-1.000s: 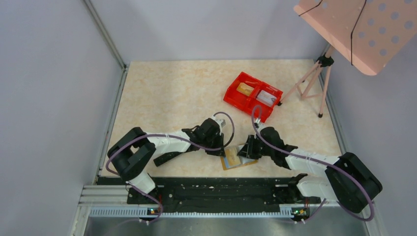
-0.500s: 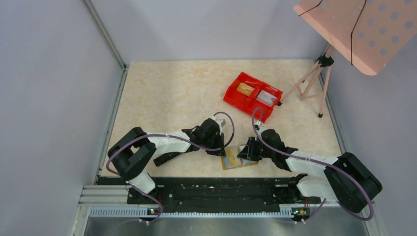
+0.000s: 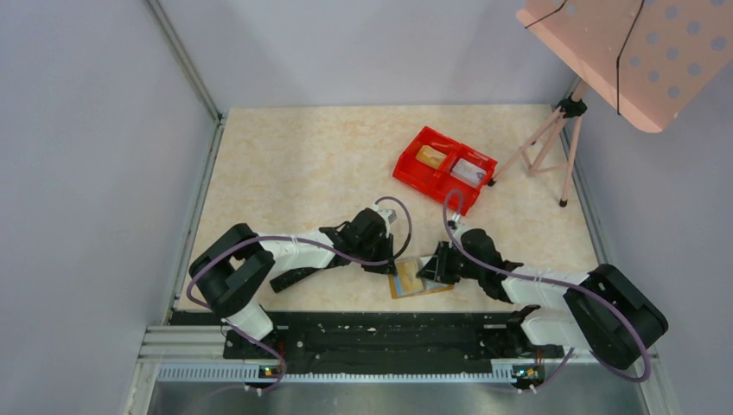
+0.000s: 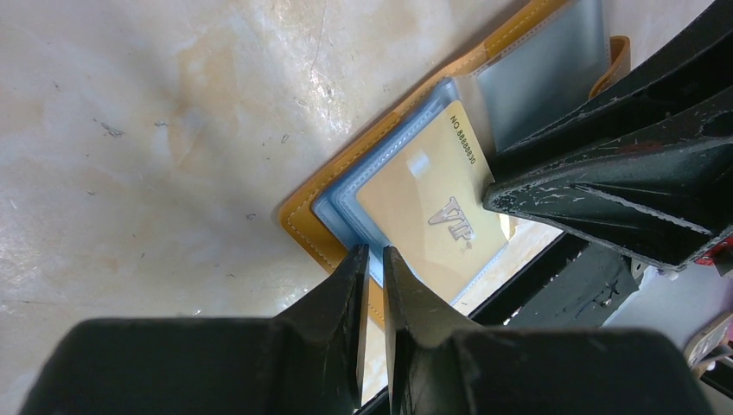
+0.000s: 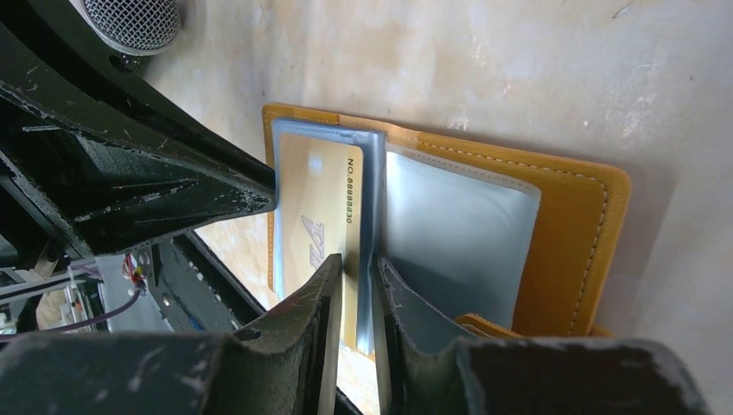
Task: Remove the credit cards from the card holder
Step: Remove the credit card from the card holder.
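gold VIP card (image 4: 432, 216) sits sleeved in open card holder (image 5: 562, 225) | left claw (image 4: 373, 259) nipped on its corner | right claw (image 5: 359, 277) pinching card's edge | best: keep holder pinned flat, slide card straight out

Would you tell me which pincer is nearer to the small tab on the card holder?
Right. The right pincer sits just beside the tab; the left pincer is at the opposite corner of the card holder.

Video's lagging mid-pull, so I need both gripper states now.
Left gripper: closed, pinching a corner of the card holder.
Right gripper: closed on the sleeved edge of the gold card.
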